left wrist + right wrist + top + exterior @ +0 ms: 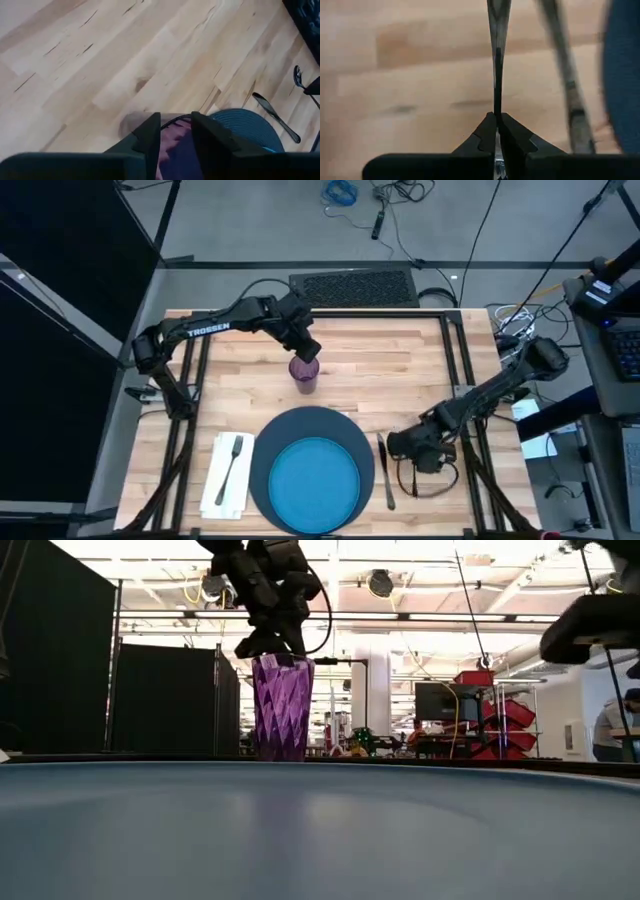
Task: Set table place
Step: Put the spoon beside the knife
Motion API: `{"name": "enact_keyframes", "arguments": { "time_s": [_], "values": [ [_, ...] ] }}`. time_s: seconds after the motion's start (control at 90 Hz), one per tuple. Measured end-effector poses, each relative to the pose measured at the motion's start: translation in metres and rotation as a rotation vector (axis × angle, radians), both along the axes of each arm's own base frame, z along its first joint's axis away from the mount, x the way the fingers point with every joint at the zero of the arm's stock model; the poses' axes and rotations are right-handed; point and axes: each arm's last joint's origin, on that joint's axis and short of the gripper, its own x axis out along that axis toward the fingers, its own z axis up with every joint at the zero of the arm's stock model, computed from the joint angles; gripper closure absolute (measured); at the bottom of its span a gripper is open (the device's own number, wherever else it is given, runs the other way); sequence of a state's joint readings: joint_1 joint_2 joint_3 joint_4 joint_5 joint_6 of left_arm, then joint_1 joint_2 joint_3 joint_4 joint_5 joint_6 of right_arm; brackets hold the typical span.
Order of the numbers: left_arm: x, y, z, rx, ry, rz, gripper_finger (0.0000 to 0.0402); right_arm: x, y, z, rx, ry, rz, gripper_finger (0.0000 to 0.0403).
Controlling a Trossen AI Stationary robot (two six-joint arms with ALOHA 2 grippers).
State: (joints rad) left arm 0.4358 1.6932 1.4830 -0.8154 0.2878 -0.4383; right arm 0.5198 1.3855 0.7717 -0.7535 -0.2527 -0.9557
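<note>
Pinched tight in the right gripper [496,131], the spoon [497,45] should land parallel beside the knife [384,470] — left gripper [305,350] grips the purple cup [304,375] rim.

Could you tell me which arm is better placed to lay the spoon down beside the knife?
The right. Its gripper is already shut on the spoon, just beside the knife. The left gripper is busy holding the cup.
</note>
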Motion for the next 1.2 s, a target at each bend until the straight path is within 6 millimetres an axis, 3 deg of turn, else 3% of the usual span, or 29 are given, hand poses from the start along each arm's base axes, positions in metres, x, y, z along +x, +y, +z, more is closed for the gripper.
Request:
{"name": "enact_keyframes", "arguments": {
  "time_s": [0.144, 0.467, 0.956, 1.2],
  "values": [
    [0.001, -0.002, 0.0, 0.0, 0.001, -0.005, 0.0309, 0.004, 0.012, 0.004, -0.048, 0.035, 0.079, 0.0403],
    [0.003, -0.007, 0.0, 0.003, 0.001, -0.026, 0.0309, 0.017, 0.022, -0.021, -0.079, 0.047, 0.095, 0.0403],
    [0.005, -0.012, 0.0, -0.001, 0.002, -0.046, 0.0309, 0.027, 0.021, -0.025, -0.066, 0.022, 0.015, 0.0402],
    [0.005, -0.013, 0.0, -0.002, 0.003, -0.046, 0.0309, 0.026, 0.022, -0.025, -0.099, 0.009, -0.034, 0.0376]
  ]
}}
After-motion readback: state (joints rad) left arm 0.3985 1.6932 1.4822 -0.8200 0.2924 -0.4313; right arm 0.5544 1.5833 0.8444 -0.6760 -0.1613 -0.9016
